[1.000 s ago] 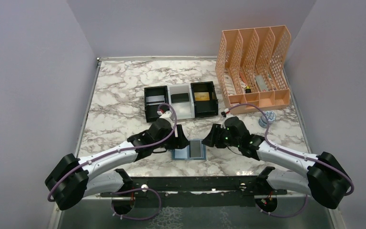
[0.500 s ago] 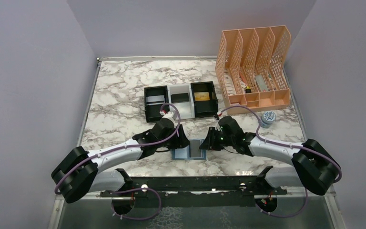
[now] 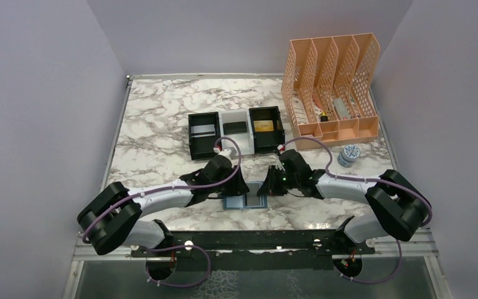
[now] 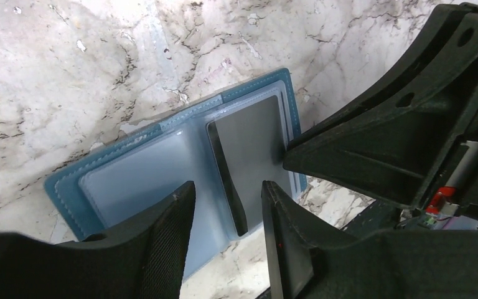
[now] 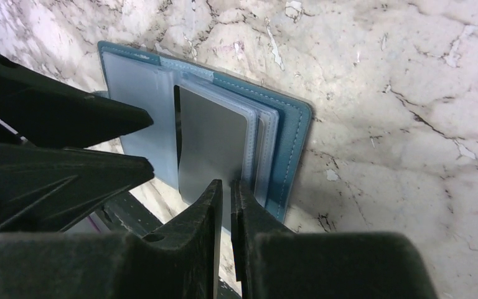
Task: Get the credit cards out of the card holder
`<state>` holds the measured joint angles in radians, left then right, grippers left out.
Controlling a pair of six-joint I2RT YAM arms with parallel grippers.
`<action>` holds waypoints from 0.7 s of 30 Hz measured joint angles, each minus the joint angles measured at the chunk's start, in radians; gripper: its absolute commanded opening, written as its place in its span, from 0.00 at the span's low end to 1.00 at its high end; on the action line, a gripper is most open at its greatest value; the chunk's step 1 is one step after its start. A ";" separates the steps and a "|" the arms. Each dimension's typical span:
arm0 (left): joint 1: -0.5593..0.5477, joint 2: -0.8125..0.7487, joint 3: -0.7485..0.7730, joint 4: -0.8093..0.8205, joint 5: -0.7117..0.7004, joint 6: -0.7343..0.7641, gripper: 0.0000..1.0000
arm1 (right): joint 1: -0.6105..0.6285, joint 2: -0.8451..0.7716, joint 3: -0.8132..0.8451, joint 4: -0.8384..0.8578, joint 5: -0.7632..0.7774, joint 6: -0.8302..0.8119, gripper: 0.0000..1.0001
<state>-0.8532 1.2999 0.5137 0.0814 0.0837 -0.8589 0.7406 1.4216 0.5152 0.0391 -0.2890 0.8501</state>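
Reaching inward from the near edge of the marble-patterned desk (image 3: 162, 118), two black-and-white robot arms meet over an open wallet. At the far right corner stands a peach plastic file organizer (image 3: 330, 81) with perforated walls and upright dividers. A black-and-white three-compartment tray (image 3: 238, 147) sits mid-desk, with a flat card in each bin.

The card holder (image 3: 236, 202) lies opened flat at the middle of the near edge, between the two grippers. It is stitched teal-blue outside, with paler, smooth blue panels inside. Its long axis runs parallel to that edge and its fold points toward the far edge.

The left gripper (image 4: 224, 193) hovers over the left panel beside the fold. Its textured black fingers are spread apart and grasp nothing.

The right gripper (image 5: 227, 185) is pinched to a thin slit at the outer long edge of a silvery-grey credit card (image 5: 215, 146). This thin, matte rectangle with rounded corners lies on the right panel's layered slot pockets. Its long axis runs with the fold, and its inner long edge is lifted slightly.

A small round blue-and-white tin (image 3: 348, 154) rests just in front of the organizer.
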 measured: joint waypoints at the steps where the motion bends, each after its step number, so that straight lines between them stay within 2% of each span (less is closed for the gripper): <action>1: 0.000 0.010 0.000 0.004 0.003 0.000 0.44 | 0.000 0.006 0.003 0.003 -0.002 0.001 0.12; 10: 0.000 0.055 -0.005 0.046 0.009 -0.015 0.34 | 0.000 0.017 0.011 0.006 -0.008 0.002 0.12; 21: 0.000 0.060 -0.089 0.154 0.009 -0.091 0.25 | 0.000 0.020 0.021 -0.009 -0.008 0.002 0.12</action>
<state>-0.8532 1.3594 0.4252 0.2356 0.0925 -0.9501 0.7406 1.4418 0.5358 0.0299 -0.2970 0.8516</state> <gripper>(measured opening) 0.274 0.122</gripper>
